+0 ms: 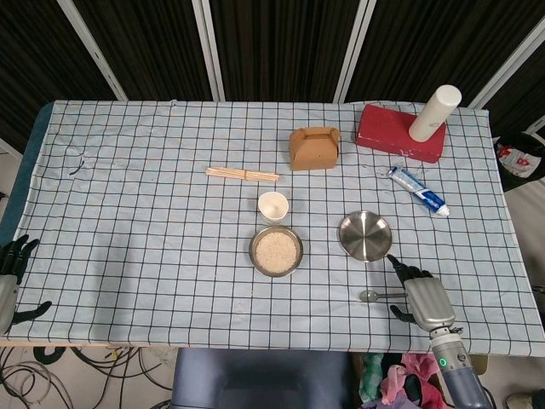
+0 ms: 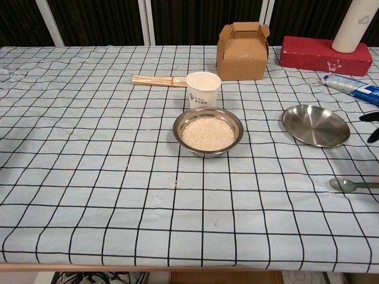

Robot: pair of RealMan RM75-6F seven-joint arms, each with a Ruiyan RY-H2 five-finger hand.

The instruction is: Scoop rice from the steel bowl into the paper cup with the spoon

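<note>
I see my right hand [image 1: 419,294] near the front right of the table [image 1: 128,213], with its fingers partly curled and nothing in them. It sits just over the handle end of the spoon [image 1: 380,296]. I cannot tell if it is touching the spoon. The spoon lies flat on the checked cloth, with its round end pointing toward the middle of the table. In the chest view I see only the dark tips of that hand's fingers [image 2: 372,125] at the right edge, and the spoon [image 2: 349,185] lying below them.

My left hand [image 1: 10,273] is far off at the front left corner, by the table edge. Its fingers are spread, and it holds nothing.

The steel bowl [image 1: 276,251] with white rice [image 1: 276,250] in it is near the middle of the table. The paper cup [image 1: 273,206] stands upright just behind the bowl, very close to it. The cup looks empty.

A flat steel plate [image 1: 365,236] lies to the right of the bowl, near my right hand. Farther back I see a bundle of wooden sticks [image 1: 242,175], a small brown box [image 1: 314,147], a red block [image 1: 401,132] with a white bottle [image 1: 433,112] standing on it, and a tube [image 1: 419,191].
</note>
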